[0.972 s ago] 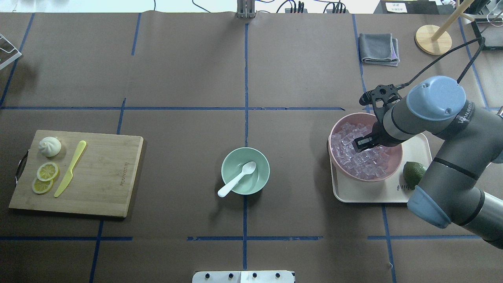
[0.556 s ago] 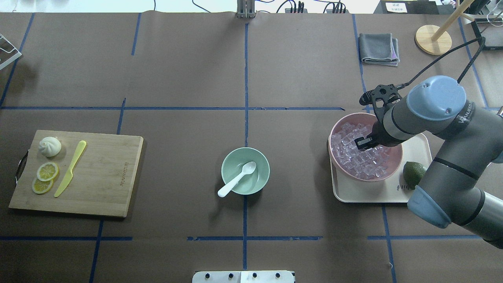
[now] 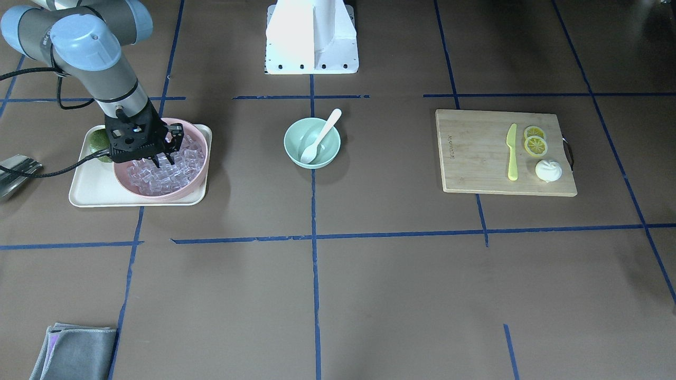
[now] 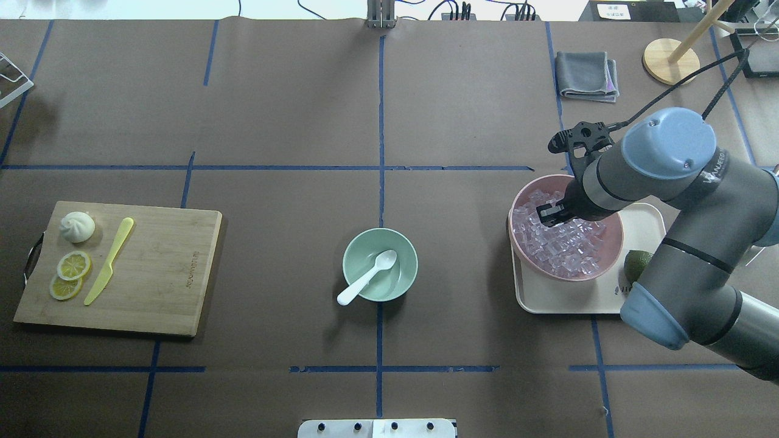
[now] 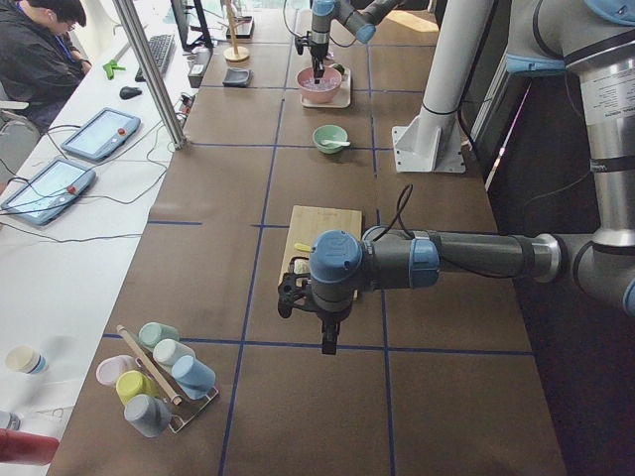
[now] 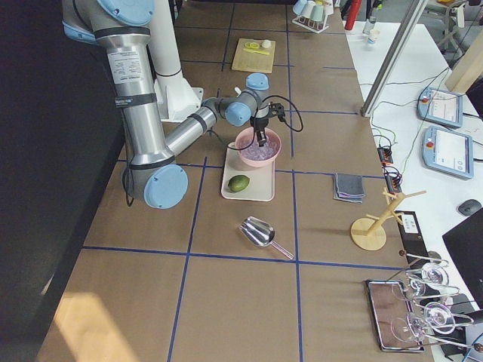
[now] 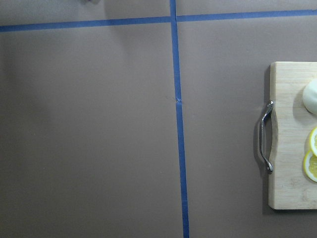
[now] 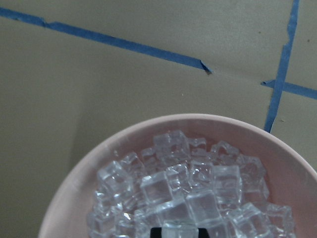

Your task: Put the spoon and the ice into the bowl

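The white spoon lies in the mint-green bowl at the table's middle, its handle over the near rim. It also shows in the front view. The ice is a pile of clear cubes in the larger pink bowl on the right. My right gripper hangs just above the pile at the bowl's far left. In the right wrist view its fingertips stand on either side of one cube. My left gripper shows only in the left side view, so I cannot tell whether it is open or shut.
The pink bowl stands on a cream tray beside an avocado. A cutting board on the left holds a yellow-green knife, lemon slices and a bun. A grey cloth lies at the far right. A metal scoop lies to the right of the tray.
My right gripper has closed on an ice cube and shifted toward the bowl's far-left side. The spoon and mint bowl have not moved.
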`<state>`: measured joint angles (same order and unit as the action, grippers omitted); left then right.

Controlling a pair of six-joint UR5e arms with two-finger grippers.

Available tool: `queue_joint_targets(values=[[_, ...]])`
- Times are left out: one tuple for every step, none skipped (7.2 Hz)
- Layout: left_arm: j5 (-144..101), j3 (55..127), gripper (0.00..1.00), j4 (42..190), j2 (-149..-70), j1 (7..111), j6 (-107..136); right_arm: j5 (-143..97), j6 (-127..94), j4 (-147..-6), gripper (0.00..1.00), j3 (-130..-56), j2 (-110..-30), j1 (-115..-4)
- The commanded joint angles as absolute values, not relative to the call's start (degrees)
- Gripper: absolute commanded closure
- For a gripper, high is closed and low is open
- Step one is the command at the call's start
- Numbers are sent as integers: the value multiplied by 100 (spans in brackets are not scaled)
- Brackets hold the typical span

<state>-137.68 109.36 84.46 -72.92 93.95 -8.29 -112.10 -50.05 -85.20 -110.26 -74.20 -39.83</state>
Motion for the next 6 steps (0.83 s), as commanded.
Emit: queue_joint_targets(values=[[-13825, 11092, 0, 8446, -7137, 9413, -826, -10962, -6210, -9312, 100, -10960, -6421, -3623], [-13825, 11083, 0, 8446, -7137, 9413, -826, -10708, -6631, -9482, 100, -10847, -6033, -3386], [-13825, 11083, 0, 8446, -7137, 9413, -826, -10609, -7053, -9492, 100, -10585, -5603, -3201], [-13825, 11074, 0, 8446, -7154, 9413, -817, -10278, -7519, -9501, 100, -10217, -5138, -2860], [-13834, 11039, 0, 8446, -7163, 9413, -817, -9926, -8098, -9501, 99, -9847, -4776, -2543], [-13834, 11022, 0, 8446, -7172, 9413, -817, -9766, -8599, -9501, 99, -9487, -4442, -2340]])
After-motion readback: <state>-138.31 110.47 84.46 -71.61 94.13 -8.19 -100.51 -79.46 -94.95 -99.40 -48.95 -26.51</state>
